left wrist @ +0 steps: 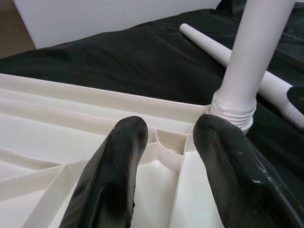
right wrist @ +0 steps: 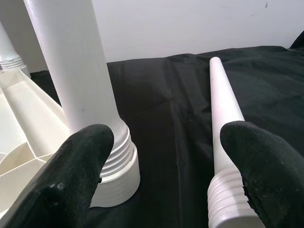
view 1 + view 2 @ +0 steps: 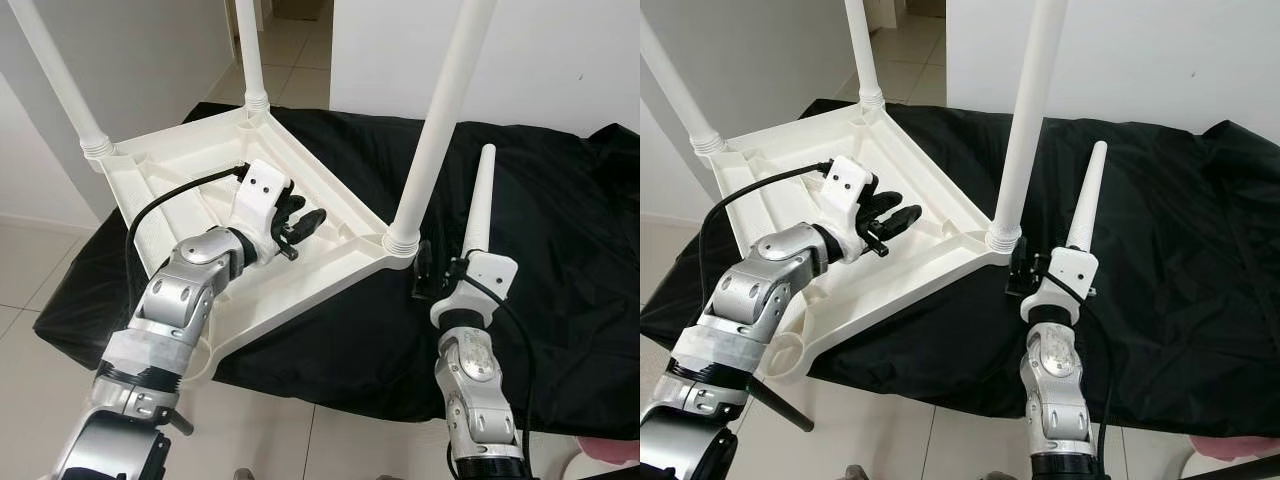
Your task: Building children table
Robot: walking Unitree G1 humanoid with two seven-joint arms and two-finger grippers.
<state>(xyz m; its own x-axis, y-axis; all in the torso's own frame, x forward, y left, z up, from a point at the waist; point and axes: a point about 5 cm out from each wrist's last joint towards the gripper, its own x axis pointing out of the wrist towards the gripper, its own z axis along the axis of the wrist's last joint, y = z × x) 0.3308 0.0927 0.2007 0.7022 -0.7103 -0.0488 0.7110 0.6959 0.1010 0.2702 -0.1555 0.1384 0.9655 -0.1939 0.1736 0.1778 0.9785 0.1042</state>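
Loose table leg lies on black cloth, beside upturned white tabletop with three legs fitted. Right gripper spread, straddling threaded end; left gripper apart above tabletop. Leg likely light, rigid, slick plastic; best gripped near thicker threaded end.

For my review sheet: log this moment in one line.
tabletop upside down, three legs in | fourth leg loose on cloth | left gripper over tabletop | right gripper open
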